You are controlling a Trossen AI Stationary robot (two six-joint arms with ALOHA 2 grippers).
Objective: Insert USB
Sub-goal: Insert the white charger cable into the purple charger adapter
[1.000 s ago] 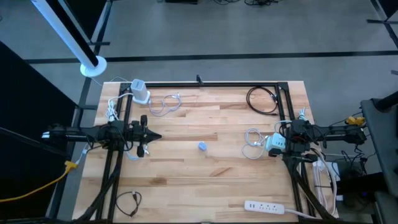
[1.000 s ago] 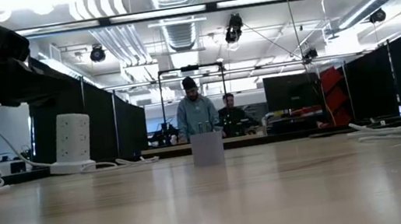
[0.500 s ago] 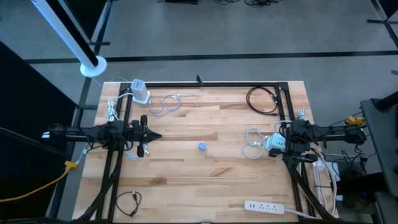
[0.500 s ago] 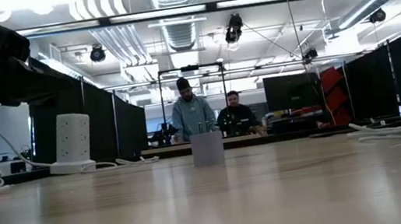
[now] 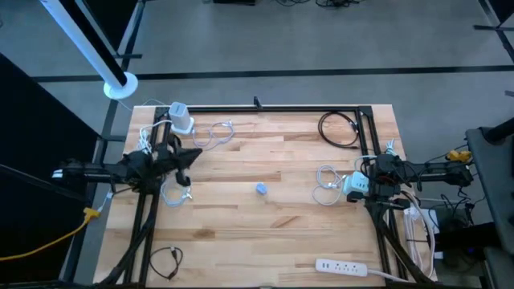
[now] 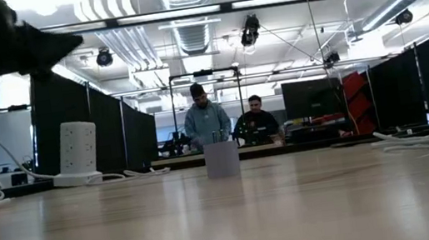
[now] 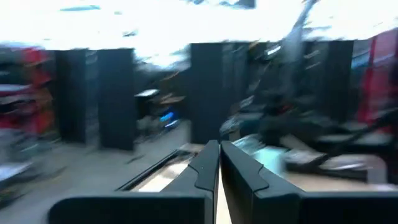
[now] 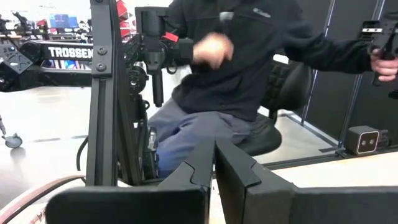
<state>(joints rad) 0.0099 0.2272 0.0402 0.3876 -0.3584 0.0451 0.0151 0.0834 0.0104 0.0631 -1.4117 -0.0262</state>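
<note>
- Left hand [image 5: 195,152]: clenched and empty, raised above the desk [image 5: 265,233] near its left edge, pointing roughly level across the desk. In the left wrist view its fingers [image 7: 205,169] lie pressed together with nothing between them.
- Right hand [image 5: 359,183]: clenched and empty, resting at the desk's right edge just beside a pale blue adapter [image 5: 353,185] and its coiled white cable [image 5: 326,183].
- Small blue-grey object [image 5: 262,189]: probably the USB piece, standing alone near the middle of the desk, well apart from both hands; the low view shows it upright [image 6: 222,158].
- White power strip [image 5: 341,266]: lies at the near right edge of the desk, untouched.
- Progress: judged to be at the very start. Nothing is grasped and no plug is seen seated; pickup, alignment and insertion all remain.
</note>
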